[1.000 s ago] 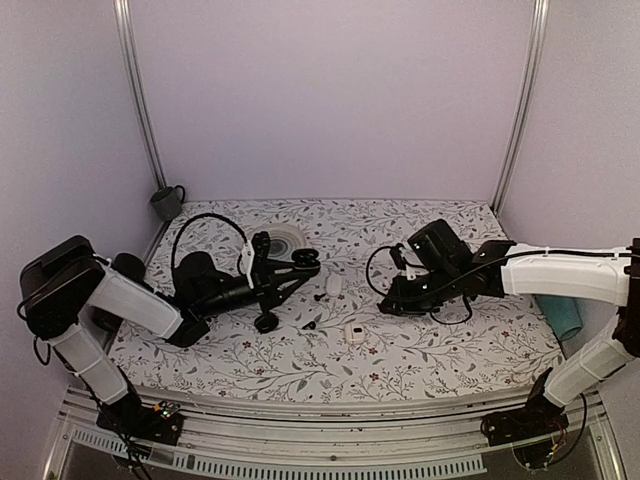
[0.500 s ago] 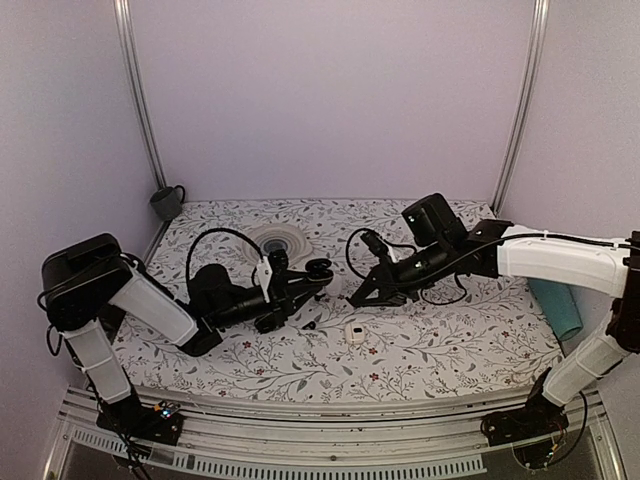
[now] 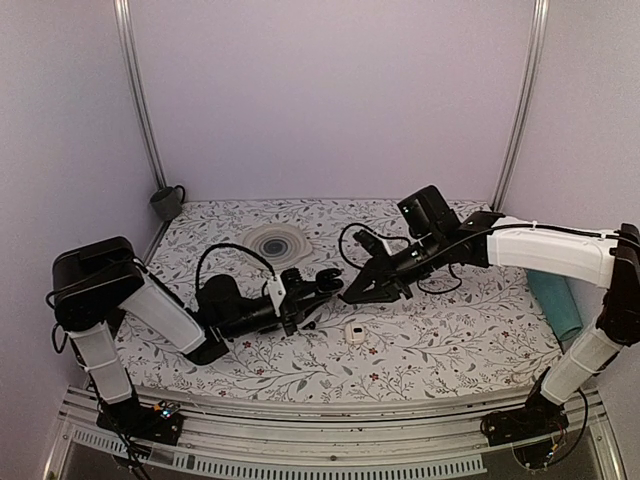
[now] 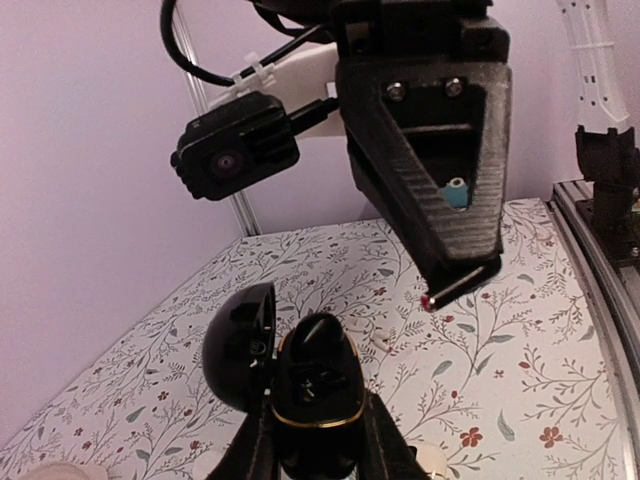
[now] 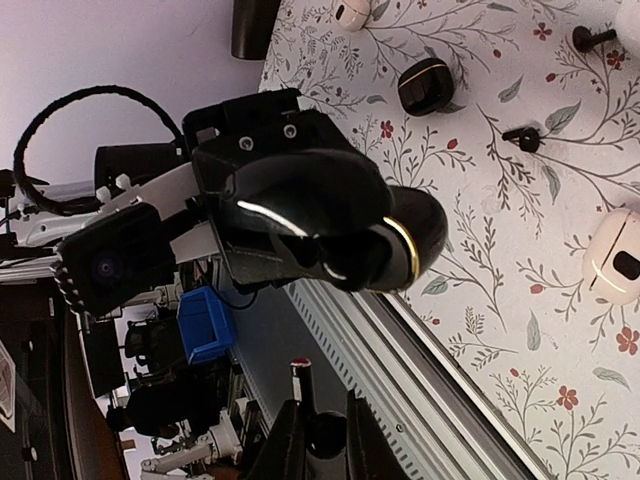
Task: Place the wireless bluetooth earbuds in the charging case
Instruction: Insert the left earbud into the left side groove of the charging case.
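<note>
- The left gripper (image 4: 318, 452) clamps the open black charging case (image 4: 320, 392) upright.
- The right gripper (image 5: 322, 442) hangs near it, fingers narrow; I cannot tell what they pinch.
- Two earbuds (image 5: 524, 135) lie on the table (image 5: 480, 335), apart from both grippers.
- The case has moved closer to the right gripper than half a second ago.

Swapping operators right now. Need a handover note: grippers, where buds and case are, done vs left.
Left gripper: shut on the open charging case, held above the table, lid flipped back.
Right gripper: shut on a small dark piece with a red tip, apparently an earbud, close to the case.
Loose earbuds: two lie on the table.
Done: case opened, one bud picked up.
Left: seat it, then the loose ones; case contents unclear.
</note>
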You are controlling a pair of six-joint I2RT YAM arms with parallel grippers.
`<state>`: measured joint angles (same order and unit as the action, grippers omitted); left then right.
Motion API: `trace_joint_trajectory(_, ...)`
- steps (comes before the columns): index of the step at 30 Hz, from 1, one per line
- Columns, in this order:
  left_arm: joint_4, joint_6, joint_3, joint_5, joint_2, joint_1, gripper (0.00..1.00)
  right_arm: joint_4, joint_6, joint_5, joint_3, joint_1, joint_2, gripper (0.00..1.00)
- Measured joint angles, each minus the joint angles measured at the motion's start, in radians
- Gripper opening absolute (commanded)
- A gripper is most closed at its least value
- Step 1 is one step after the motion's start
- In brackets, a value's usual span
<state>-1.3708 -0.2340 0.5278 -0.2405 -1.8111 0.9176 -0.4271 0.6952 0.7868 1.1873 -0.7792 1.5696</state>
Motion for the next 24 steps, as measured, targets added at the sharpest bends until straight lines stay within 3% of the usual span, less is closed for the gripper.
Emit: trace_joint_trajectory(24, -0.063, -0.158, -0.005, 0.073, -0.079, 0.063, 0.0, -0.06, 0.064, 0.115, 0.082, 0.019, 0.115, 0.13)
